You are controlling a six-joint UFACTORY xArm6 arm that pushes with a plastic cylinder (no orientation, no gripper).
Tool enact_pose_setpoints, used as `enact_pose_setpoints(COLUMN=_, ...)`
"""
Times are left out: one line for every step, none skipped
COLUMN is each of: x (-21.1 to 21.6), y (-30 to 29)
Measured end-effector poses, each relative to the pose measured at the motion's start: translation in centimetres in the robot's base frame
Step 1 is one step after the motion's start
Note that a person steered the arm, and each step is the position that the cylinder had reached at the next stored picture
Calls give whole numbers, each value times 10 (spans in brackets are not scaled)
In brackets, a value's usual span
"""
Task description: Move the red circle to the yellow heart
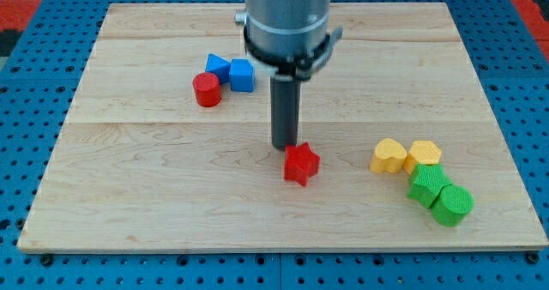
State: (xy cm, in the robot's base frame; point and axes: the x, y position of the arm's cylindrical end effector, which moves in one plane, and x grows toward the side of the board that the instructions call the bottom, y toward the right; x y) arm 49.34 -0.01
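You've got just one cam. It looks down at a slant from the front of the wood board, fairly close. Whole board fits, w/ blue floor round the edges. The arm comes in from the view's top.

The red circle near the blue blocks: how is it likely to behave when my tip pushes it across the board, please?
The red circle looks like a short, flat-based cylinder, so it should probably slide, not tip or roll. Its round side may let it slip off my tip unless pushed centrally. It touches or nearly touches the blue blocks, which might get nudged. The wooden board looks smooth.
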Motion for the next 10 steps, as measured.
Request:
enact_pose_setpoints(x=-12, y=-27)
enact_pose_setpoints(x=35, y=-8)
enact_pose_setpoints(x=54, y=77)
enact_pose_setpoints(x=72, y=79)
enact_pose_setpoints(x=67, y=-26)
enact_pose_setpoints(x=2, y=-116)
enact_pose_setpoints(x=-48, y=-182)
enact_pose_setpoints(x=-89, y=-167)
enact_pose_setpoints(x=-105, y=-157)
enact_pose_setpoints(x=-114, y=-120)
